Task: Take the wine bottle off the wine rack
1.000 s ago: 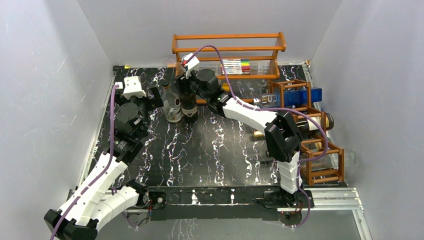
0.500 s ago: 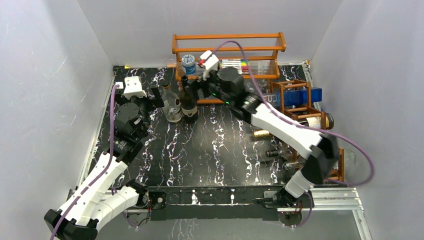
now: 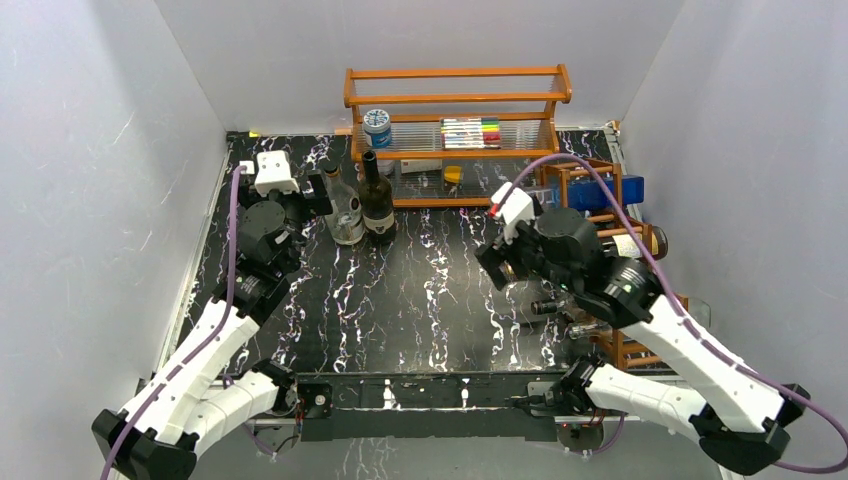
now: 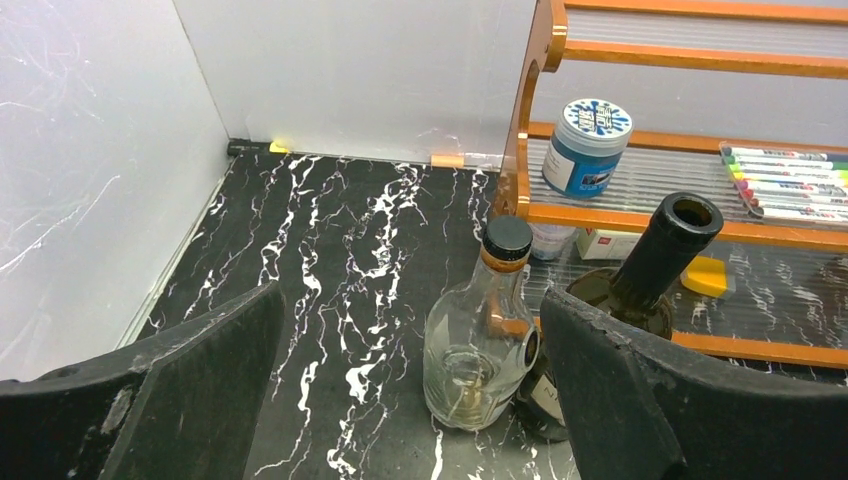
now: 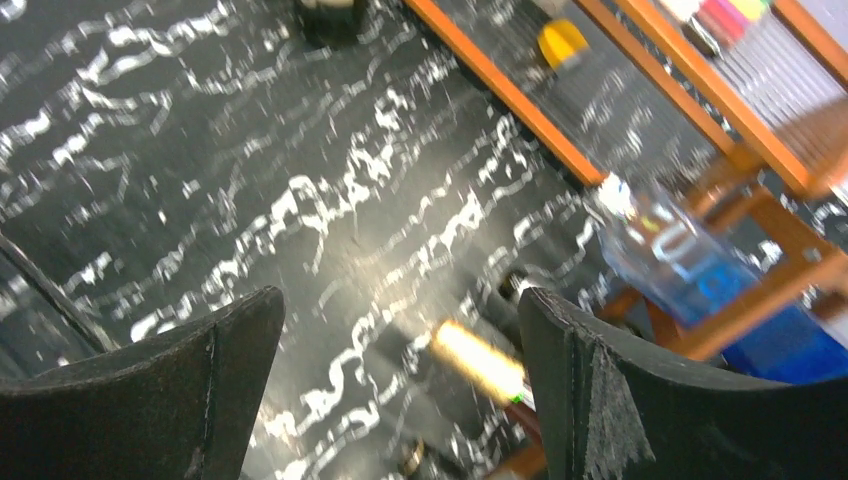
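Observation:
A dark wine bottle (image 3: 377, 203) (image 4: 655, 265) stands upright on the black marble table beside a clear glass bottle (image 3: 345, 215) (image 4: 485, 340). My left gripper (image 3: 313, 196) (image 4: 410, 400) hangs open just left of the clear bottle, touching nothing. The reddish-brown wine rack (image 3: 566, 190) (image 5: 770, 285) stands at the right with other bottles lying in it. One has a gold-foil neck (image 5: 480, 360), blurred, that points out toward the table. My right gripper (image 3: 492, 268) (image 5: 400, 390) is open and empty just left of the rack, facing that neck.
The orange shelf with clear panels (image 3: 455, 100) (image 4: 690, 62) at the back holds a blue-lidded jar (image 3: 377, 125) (image 4: 588, 145) and coloured markers (image 3: 470, 130). A blue bottle (image 3: 610, 192) (image 5: 680, 250) lies at the rack's top. White walls enclose the table on three sides.
My right gripper opened off the dark bottle standing by the shelf and swung back right to the rack. The bottle stays upright. The left arm shifted slightly.

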### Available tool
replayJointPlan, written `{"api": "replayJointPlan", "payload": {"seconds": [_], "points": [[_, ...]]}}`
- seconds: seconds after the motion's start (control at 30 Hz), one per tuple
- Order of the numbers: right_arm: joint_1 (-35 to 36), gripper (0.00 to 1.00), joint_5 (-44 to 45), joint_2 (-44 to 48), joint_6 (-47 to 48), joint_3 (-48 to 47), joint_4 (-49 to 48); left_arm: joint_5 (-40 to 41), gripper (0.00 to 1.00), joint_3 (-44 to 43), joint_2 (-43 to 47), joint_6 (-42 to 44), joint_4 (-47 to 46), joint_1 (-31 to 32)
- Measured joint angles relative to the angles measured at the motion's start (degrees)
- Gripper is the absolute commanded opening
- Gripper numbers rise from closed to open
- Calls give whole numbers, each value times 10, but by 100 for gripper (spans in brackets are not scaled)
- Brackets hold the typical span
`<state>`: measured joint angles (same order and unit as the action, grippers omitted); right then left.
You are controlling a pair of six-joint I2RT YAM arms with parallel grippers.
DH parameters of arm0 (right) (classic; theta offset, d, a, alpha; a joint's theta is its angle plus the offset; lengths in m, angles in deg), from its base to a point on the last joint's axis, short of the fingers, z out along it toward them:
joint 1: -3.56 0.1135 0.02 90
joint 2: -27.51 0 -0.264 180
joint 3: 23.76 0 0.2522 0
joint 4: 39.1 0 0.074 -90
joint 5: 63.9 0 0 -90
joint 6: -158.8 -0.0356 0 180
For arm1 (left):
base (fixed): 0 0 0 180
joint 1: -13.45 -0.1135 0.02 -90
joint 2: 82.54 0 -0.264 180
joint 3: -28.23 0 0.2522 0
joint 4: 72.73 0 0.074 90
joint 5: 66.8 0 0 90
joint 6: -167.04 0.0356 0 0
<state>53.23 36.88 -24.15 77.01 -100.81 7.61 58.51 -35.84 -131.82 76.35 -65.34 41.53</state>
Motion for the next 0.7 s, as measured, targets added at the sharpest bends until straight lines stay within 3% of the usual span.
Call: {"api": "replayJointPlan", "payload": {"seconds": [0.2, 0.7], "points": [[0, 98, 48, 59, 24, -42, 171, -9, 98, 0, -15, -15, 9, 0], [0, 98, 87, 96, 131, -71, 410, -20, 98, 0, -27, -30, 9, 0]]}}
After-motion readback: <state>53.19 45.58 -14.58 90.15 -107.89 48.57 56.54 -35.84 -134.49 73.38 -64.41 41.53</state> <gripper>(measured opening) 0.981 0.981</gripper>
